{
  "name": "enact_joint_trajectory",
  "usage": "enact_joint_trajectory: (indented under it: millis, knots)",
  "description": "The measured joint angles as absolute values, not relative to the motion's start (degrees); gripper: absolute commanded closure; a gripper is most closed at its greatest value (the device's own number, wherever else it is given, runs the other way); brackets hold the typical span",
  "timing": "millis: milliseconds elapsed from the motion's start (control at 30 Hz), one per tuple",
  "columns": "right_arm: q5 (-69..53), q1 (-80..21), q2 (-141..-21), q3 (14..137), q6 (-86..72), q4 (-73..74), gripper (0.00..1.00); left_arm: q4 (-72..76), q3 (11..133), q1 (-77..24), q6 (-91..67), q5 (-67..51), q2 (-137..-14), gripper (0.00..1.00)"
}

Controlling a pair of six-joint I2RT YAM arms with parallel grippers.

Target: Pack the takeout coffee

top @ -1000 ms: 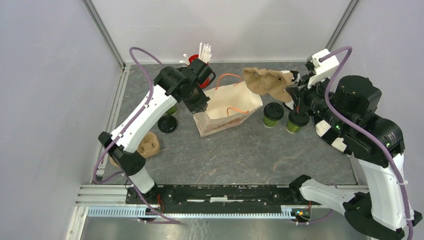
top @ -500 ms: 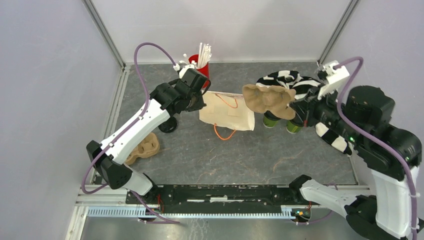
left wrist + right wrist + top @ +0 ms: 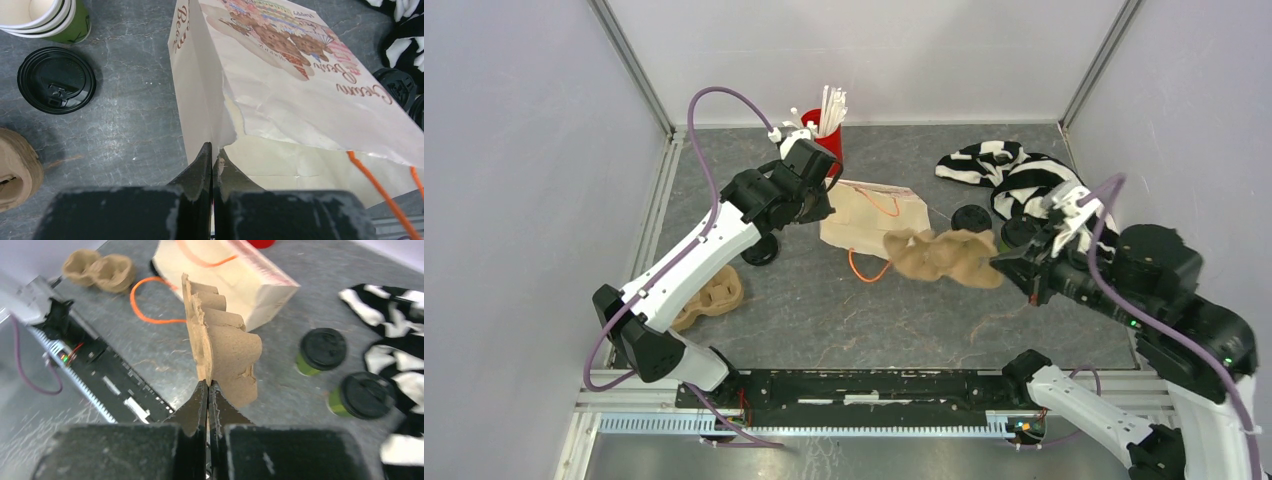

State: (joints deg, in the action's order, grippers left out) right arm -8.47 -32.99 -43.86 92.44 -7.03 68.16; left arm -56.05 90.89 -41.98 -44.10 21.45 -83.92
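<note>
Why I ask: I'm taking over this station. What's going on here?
The left gripper is shut on the rim of the paper bag, which it holds up with the mouth tipped toward the robot. The right gripper is shut on a pulp cup carrier, held up in front of the bag. One lidded cup and the second cup stand beside the striped cloth, not yet packed.

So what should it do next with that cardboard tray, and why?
Probably lower the cardboard tray into the paper bag. The right gripper pinches one edge, holding it upright, while both lidded cups stand loose by the striped cloth and the left gripper pinches the paper bag.
</note>
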Motion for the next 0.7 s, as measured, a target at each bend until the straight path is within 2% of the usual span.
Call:
enact_joint_trajectory:
  millis: [167, 267, 700]
  knots:
    - [-19.7, -33.0, -42.0, 80.9, -6.4, 59.9, 1.0, -56.5, 90.6, -42.0, -44.1, 21.5, -83.9, 0.98]
    - [-22.5, -33.0, -42.3, 75.9, -7.0, 54.3, 1.0, -56.5, 90.5, -42.0, -44.1, 21.4, -83.9, 0.98]
    - [-18.6, -33.0, -43.3, 78.8, -7.5, 48.1, 1.0, -52.9, 83.1, -42.0, -44.1, 20.6, -79.3, 0.98]
